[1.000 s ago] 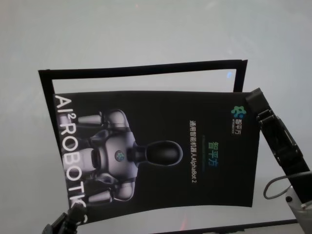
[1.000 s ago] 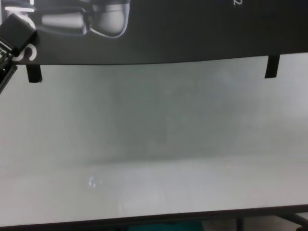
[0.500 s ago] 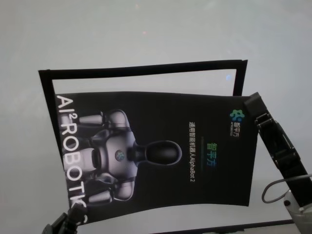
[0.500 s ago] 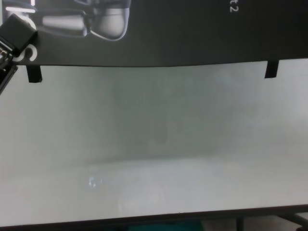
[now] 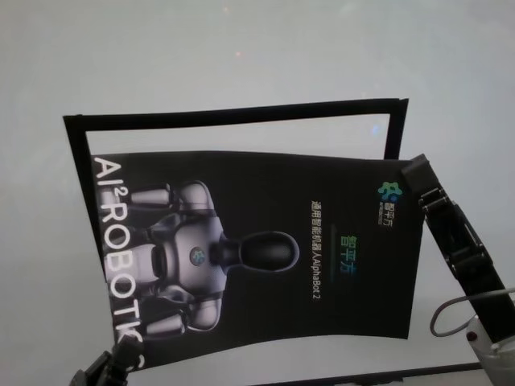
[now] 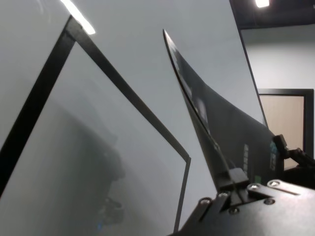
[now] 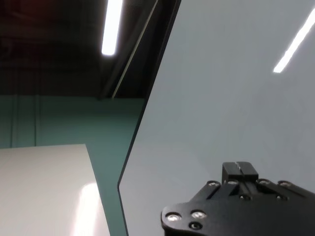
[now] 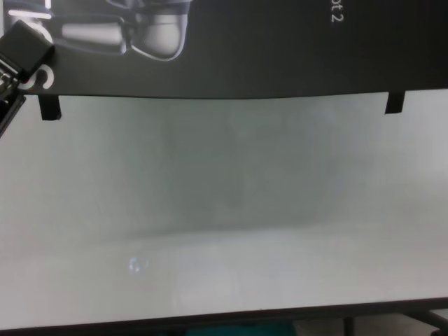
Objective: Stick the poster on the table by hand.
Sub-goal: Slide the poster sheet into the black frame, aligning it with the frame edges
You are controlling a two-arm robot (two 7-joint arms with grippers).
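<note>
wide white surface (image 5: 241, 56) first, black frame outline (image 5: 233, 112) marked on it. the poster (image 5: 265, 249) hangs bowed above that outline, long axis running left to right between the arms. left pincer (image 8: 26, 43) clamps the near left corner; right pincer (image 5: 418, 173) sits at the far right corner, grip hidden, can't tell. the frame lies beneath and beyond.

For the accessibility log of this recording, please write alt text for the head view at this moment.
A black poster printed with a silver robot figure lies over a black rectangular outline on the white table. The left gripper is at its near left corner and the right gripper at its far right corner.
</note>
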